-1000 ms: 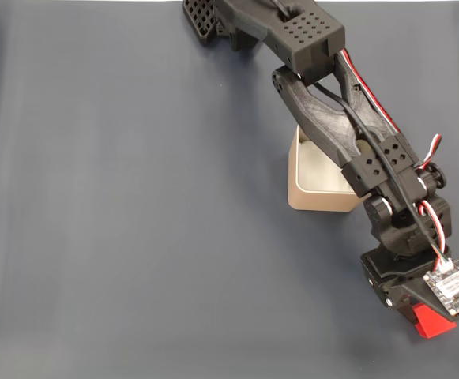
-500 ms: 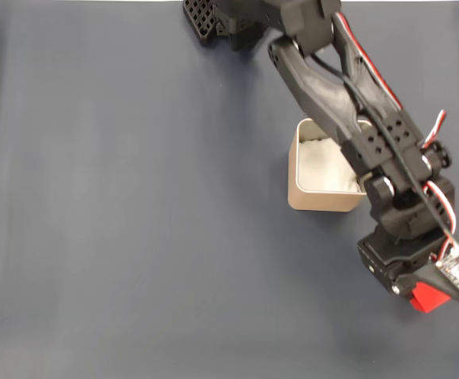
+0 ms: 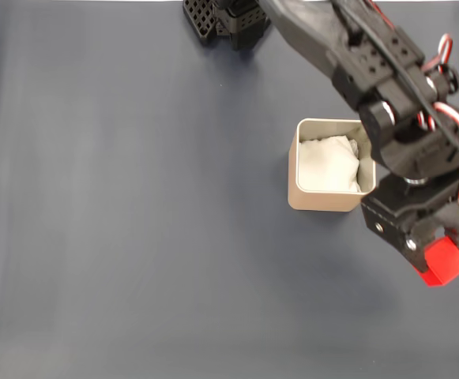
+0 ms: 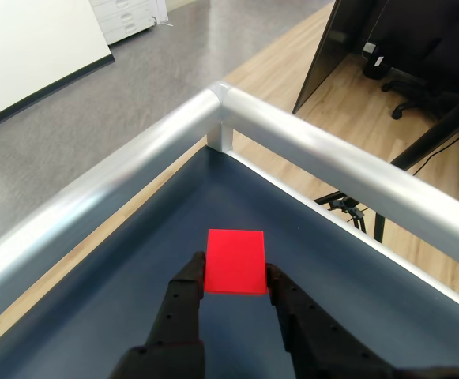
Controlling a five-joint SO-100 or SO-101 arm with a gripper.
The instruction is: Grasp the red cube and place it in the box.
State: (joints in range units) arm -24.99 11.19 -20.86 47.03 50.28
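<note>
One cube [image 4: 235, 261], pinched at opposite side faces by the gripper [image 4: 235, 278]; looks light, rigid, matte, unlikely to slip. Box [image 3: 296, 189] sits just beside.

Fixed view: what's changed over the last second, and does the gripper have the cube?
The arm swung up and toward the picture's right, uncovering the box and its white padding. The gripper is shut on the red cube, which moved with it from the lower edge to higher, right of the box and outside it. In the wrist view the cube is clamped between both fingers. The box stayed put.
</note>
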